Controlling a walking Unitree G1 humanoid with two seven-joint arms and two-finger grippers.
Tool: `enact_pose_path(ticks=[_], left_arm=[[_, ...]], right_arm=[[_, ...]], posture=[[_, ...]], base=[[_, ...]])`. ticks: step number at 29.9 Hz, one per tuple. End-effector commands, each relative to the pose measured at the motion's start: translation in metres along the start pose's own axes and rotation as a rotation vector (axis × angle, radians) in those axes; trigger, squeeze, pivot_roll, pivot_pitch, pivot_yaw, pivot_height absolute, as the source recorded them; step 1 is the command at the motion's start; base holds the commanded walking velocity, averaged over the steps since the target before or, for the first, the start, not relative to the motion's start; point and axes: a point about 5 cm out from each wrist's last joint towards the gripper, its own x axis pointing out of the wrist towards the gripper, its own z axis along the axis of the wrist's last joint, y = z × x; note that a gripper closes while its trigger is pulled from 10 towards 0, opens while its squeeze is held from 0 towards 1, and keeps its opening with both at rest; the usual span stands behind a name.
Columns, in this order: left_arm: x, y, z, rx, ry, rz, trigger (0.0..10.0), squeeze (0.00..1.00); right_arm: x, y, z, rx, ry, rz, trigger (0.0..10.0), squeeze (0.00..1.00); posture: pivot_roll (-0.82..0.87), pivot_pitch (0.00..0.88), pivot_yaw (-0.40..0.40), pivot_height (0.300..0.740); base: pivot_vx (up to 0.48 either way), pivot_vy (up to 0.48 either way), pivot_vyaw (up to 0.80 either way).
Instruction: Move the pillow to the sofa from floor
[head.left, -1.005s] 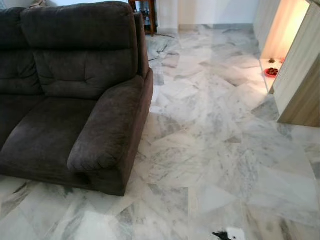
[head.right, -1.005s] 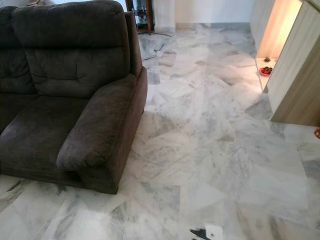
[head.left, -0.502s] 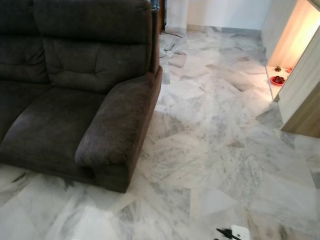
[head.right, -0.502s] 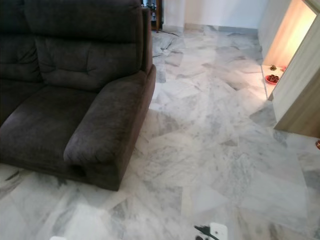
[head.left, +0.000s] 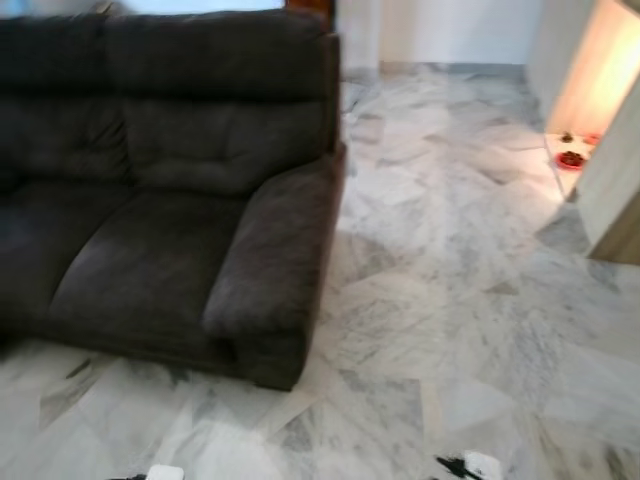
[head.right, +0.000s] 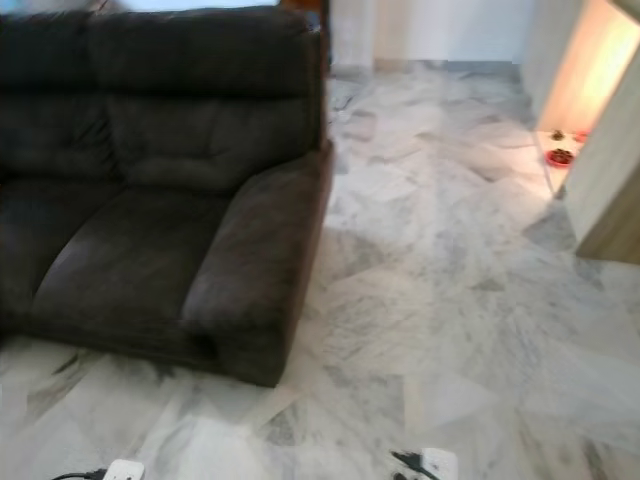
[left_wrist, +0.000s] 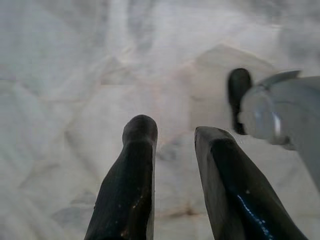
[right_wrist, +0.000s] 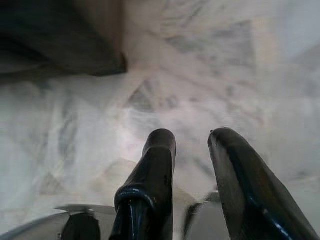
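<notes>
Dark sofa (head.left: 170, 200) fills upper left of head views; marble floor (head.left: 450, 280) spreads right and below. Pillow not found on floor or on seat — location cannot be told. Left gripper (left_wrist: 172, 165) hangs over bare marble, fingers slightly apart, holding nothing. Right gripper (right_wrist: 192, 165) the same — narrow gap, empty, sofa base corner beyond it. Small red dish (head.left: 572, 158) by lit cabinet at upper right. Risk: head views blurred, so robot may overlook pillow or clip sofa armrest (head.left: 275, 250) while walking.
</notes>
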Motion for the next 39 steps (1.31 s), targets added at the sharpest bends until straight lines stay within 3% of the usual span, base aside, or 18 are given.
enact_pose_path(ticks=[1,39], left_arm=[[-0.0002,-0.0031,-0.0045,0.019,0.021,-0.011,10.0,0.0],[0.0001,-0.0076,-0.0057,-0.011,0.019,-0.01,10.0,0.0]], right_arm=[[-0.0039,-0.0104,-0.0074,0.014,0.023,-0.039,10.0,0.0],[-0.0047,-0.0105,-0.0106,-0.001,0.044,-0.018,10.0,0.0]], posture=[[-0.07,0.105,0.081,0.74],[-0.04,0.132,0.061,0.74]], base=[[0.0,0.461,0.0],[0.0,0.461,0.0]])
